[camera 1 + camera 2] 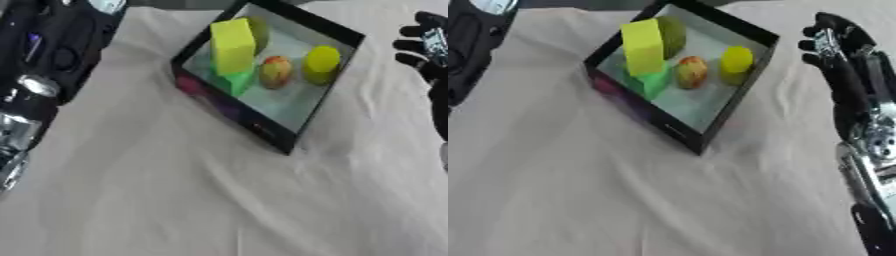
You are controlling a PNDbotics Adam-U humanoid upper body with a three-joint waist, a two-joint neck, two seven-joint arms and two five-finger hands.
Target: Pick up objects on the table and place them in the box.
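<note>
Right hand (842, 55) with fingers relaxed, empty, black box (737, 95) just left of it holding yellow block (642, 47), green block (651, 80), apple (691, 71), yellow cylinder (736, 60), left arm (35, 65) far left, its hand hidden, wrinkled white cloth (175, 200) between them.

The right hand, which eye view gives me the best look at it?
The right eye view. There the right hand shows whole beside the box, fingers straight and holding nothing, with the forearm running down the picture's right side. The left eye view catches only its fingers at the right edge, the rest cut off.
</note>
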